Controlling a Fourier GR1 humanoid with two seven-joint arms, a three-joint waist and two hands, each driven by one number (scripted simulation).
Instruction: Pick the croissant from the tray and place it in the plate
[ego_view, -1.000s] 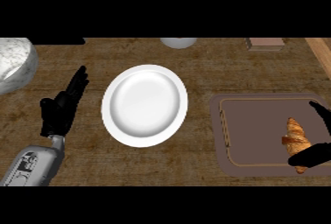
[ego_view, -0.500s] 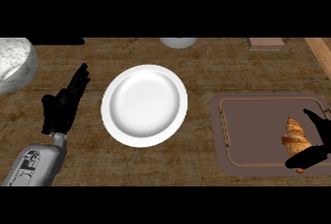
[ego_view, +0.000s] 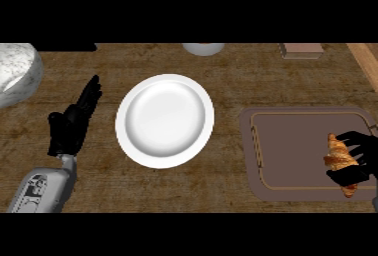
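A golden-brown croissant (ego_view: 339, 160) lies on the right part of the brown tray (ego_view: 288, 150). My right hand (ego_view: 362, 167) sits at the picture's right edge with fingers and thumb curled round the croissant from its right side; the pastry still rests on the tray. The white oval plate (ego_view: 165, 120) is bare and stands at the counter's middle, left of the tray. My left hand (ego_view: 70, 125) rests open left of the plate, fingers pointing up and away, touching nothing.
A large grey-white bowl (ego_view: 15, 70) is at the far left. A white cup (ego_view: 203, 48) and a small tan box (ego_view: 301, 50) stand along the back edge. A wooden strip (ego_view: 365, 60) runs down the upper right corner.
My right hand has dropped lower and its fingers have closed in round the croissant. The croissant, plate and left hand have stayed where they were.
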